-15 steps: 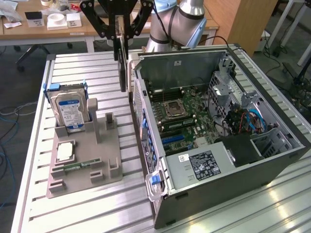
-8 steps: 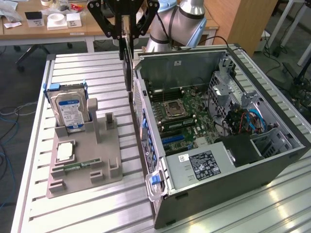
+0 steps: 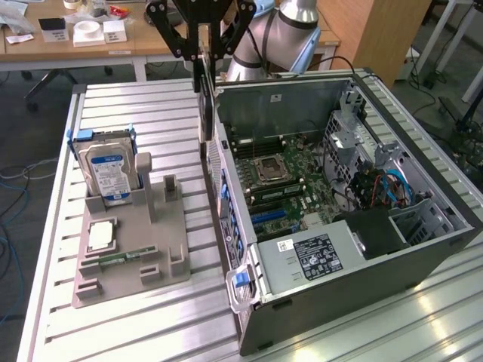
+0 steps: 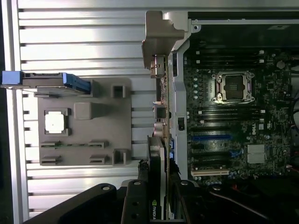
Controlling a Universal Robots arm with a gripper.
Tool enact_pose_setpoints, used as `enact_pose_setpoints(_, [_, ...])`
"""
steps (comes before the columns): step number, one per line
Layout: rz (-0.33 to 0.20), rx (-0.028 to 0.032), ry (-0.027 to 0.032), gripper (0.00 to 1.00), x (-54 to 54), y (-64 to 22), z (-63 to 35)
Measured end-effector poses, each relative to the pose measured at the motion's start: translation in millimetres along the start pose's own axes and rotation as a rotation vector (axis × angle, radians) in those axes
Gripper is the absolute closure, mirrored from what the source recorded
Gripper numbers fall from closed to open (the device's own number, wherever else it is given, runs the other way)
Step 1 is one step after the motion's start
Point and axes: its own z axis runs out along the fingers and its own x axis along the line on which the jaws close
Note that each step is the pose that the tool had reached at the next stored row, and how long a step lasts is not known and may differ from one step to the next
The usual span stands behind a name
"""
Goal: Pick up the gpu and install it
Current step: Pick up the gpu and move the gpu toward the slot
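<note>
My gripper [image 3: 202, 56] is shut on the gpu [image 3: 205, 102], a thin dark card that hangs on edge in the air. It hangs just outside the near wall of the open computer case [image 3: 423, 249], between that wall and the grey parts holder [image 3: 132, 249]. In the wrist view the gpu [image 4: 159, 135] is seen edge-on, with its silver metal bracket [image 4: 161, 35] at the far end. There the black fingers [image 4: 141, 186] clamp it from both sides at my gripper [image 4: 158, 175]. The motherboard [image 3: 283, 177] lies bare inside the case, with blue and black card slots [image 4: 210, 137].
The parts holder carries an upright hard drive [image 3: 106, 172] in a blue frame, a processor chip [image 3: 101, 234] and a narrow green memory stick [image 3: 121, 257]. A ribbed metal table [image 3: 136, 324] bears everything. Cables and a drive cage [image 3: 377, 181] fill the case's far side.
</note>
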Motion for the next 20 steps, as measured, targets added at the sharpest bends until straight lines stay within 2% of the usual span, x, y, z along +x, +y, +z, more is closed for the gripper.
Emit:
enact_pose_setpoints(13, [0.000,-0.0001,0.0000,0.73,-15.7,0.8,0.5])
enact_pose_setpoints(20, [0.000,0.0000,0.0000,0.73,-17.1,0.9,0.5])
